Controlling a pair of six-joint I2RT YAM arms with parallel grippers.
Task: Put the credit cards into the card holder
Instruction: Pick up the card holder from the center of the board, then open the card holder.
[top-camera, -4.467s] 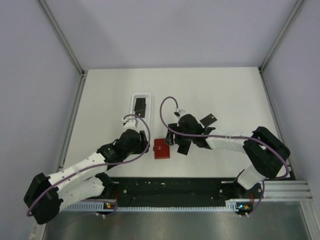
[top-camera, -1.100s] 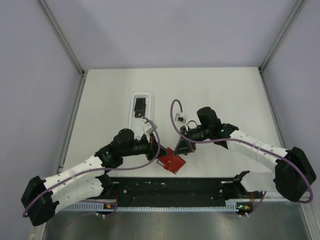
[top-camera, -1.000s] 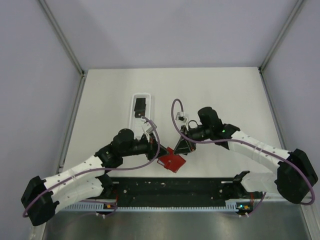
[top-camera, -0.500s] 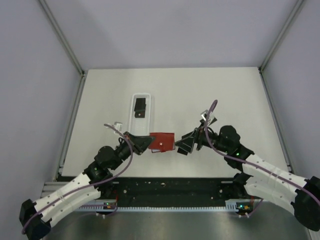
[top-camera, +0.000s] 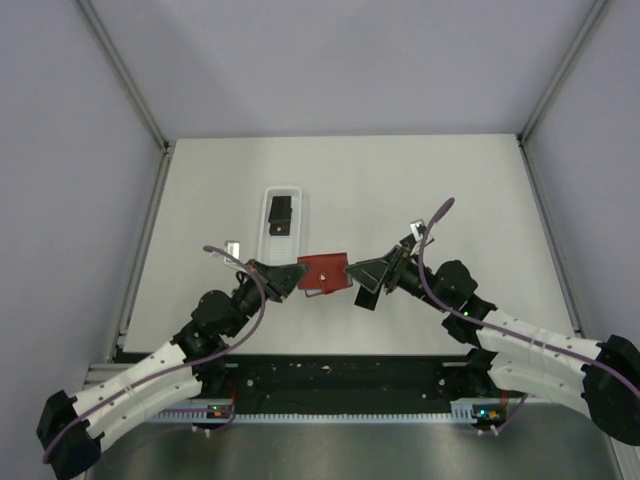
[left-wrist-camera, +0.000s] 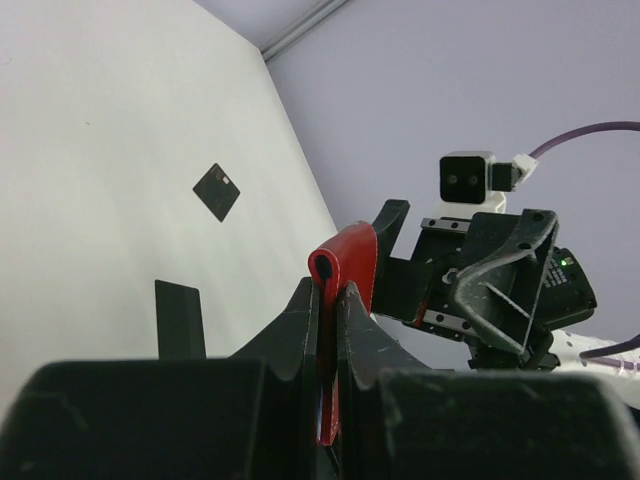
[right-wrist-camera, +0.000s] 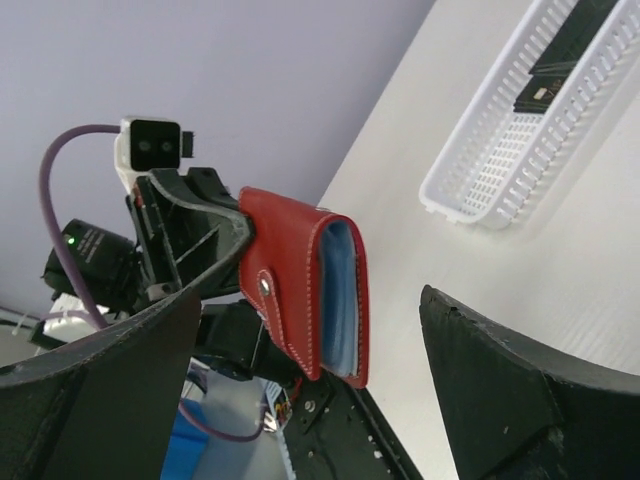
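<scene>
Left pincer (top-camera: 296, 276): clamped on the left edge of the card holder (top-camera: 325, 272), holding it up off the desk (top-camera: 450, 180).
Right pincer (top-camera: 366, 277): fingers spread wide, at the holder's right edge; contact unclear.
Credit card (top-camera: 281, 215): in white tray (top-camera: 268, 238), beyond the holder.

Both arms are reaching in well above the table, with the grippers pointing at each other

Left arm (top-camera: 150, 365) is stretching in, its left gripper (top-camera: 298, 274) pinching the red card holder (top-camera: 326, 270) tight; right arm (top-camera: 530, 345) is mirroring it, its right gripper (top-camera: 364, 277) facing over with jaws spread wide.
</scene>
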